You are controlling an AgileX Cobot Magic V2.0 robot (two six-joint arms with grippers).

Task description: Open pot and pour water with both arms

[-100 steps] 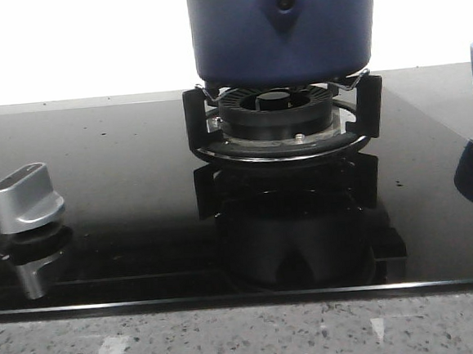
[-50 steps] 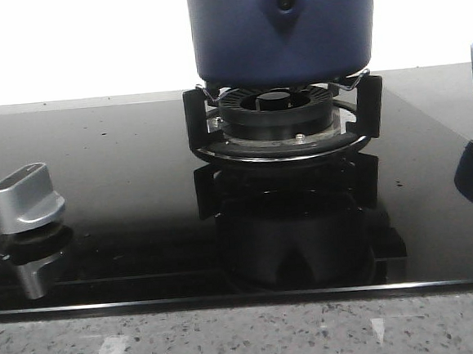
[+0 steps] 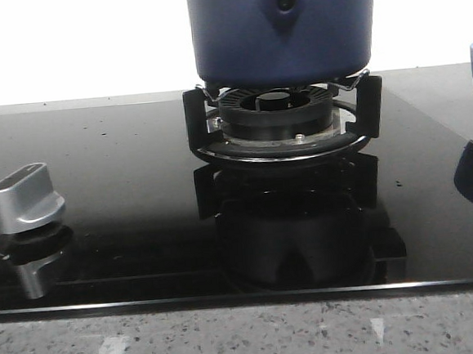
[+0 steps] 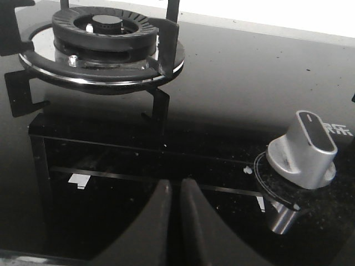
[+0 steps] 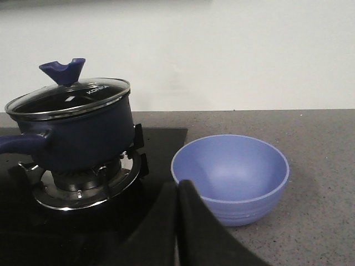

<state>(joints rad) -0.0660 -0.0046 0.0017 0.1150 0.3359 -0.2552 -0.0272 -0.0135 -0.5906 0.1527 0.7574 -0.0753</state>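
Glossy black stove on speckled grey table; pot lid reads "KONKA". My left claw and right claw are pressed together, empty.

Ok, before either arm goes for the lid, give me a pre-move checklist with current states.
1. Pot seated on the burner support: ok.
2. Glass lid on the pot, blue knob unobstructed: ok.
3. Bowl upright on the counter beside the stove, apart from the pot: ok.
4. Left gripper free, jaws together over the glass hob: ok.
5. Right gripper free, jaws together, nothing held: ok.
6. Water in the pot: cannot tell.
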